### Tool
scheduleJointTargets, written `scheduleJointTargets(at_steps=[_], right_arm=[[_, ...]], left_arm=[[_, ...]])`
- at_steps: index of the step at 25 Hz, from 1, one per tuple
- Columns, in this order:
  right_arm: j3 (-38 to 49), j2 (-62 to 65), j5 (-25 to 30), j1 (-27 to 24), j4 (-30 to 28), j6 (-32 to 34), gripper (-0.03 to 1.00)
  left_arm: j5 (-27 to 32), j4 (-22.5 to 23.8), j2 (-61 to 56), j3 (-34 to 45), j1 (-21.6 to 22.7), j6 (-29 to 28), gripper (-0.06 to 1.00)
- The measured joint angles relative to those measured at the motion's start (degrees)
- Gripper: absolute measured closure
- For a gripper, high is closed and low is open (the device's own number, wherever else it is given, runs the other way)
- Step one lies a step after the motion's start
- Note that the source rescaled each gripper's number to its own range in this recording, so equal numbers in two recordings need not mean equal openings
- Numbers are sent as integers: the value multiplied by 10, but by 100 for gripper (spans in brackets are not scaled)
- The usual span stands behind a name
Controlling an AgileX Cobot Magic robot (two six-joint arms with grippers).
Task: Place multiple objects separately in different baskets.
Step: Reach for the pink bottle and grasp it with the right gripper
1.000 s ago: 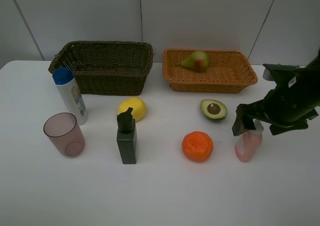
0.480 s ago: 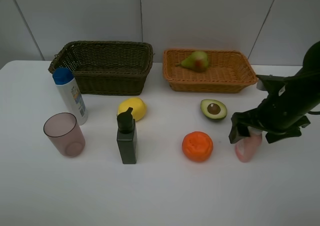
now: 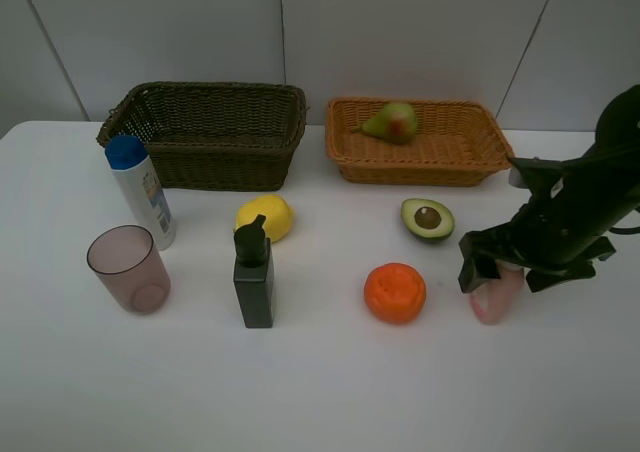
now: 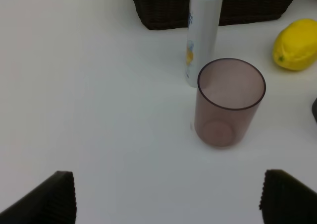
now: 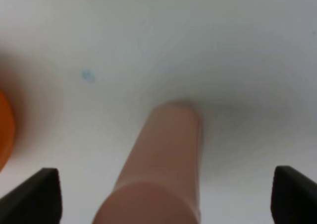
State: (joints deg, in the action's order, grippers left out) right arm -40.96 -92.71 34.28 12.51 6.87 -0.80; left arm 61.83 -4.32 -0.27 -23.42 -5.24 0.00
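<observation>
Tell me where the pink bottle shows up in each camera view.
Exterior high: pink bottle at the table's right front, right of the orange.
Left wrist: not in it.
Right wrist: pink bottle mid-picture, between the open fingers of the right gripper.
Shared landmark: the orange, at the right wrist picture's edge.

At the far side a deep, rectangular dark brown-green woven wicker basket (image 3: 220, 164) stands to the left. Just beside it on the right is a shallower light orange-tan wicker basket (image 3: 470, 160). A green-red pear (image 3: 392, 122) lies on its side in the tan basket, toward its far left. A white blue-capped bottle (image 3: 140, 190) stands upright near the dark basket's left end. Just nearer is a translucent pinkish cup (image 3: 128, 269), mouth up. Toward the middle, a yellow lemon (image 3: 265, 217) lies just behind an upright dark green pump bottle (image 3: 253, 275). Further right an avocado half (image 3: 428, 219) lies cut face up, showing its pit. Nearer than that sits a round orange (image 3: 395, 292). To its right stands a pink bottle (image 3: 495, 294), its top hidden.
</observation>
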Motion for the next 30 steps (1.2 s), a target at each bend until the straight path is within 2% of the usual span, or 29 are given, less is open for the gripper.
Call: scheduleJointTargets(at_steps=[1, 3, 5, 8, 30], right_arm=[[0, 0, 0, 0, 0, 0, 21], [0, 0, 0, 0, 0, 0, 38], [0, 0, 0, 0, 0, 0, 59], [0, 0, 0, 0, 0, 0, 96], [0, 24, 6, 0, -10, -2, 97]], left_arm=[[0, 0, 0, 0, 0, 0, -6], [0, 0, 0, 0, 0, 0, -6], [0, 0, 0, 0, 0, 0, -6], [0, 0, 0, 0, 0, 0, -6], [0, 0, 0, 0, 0, 0, -6]])
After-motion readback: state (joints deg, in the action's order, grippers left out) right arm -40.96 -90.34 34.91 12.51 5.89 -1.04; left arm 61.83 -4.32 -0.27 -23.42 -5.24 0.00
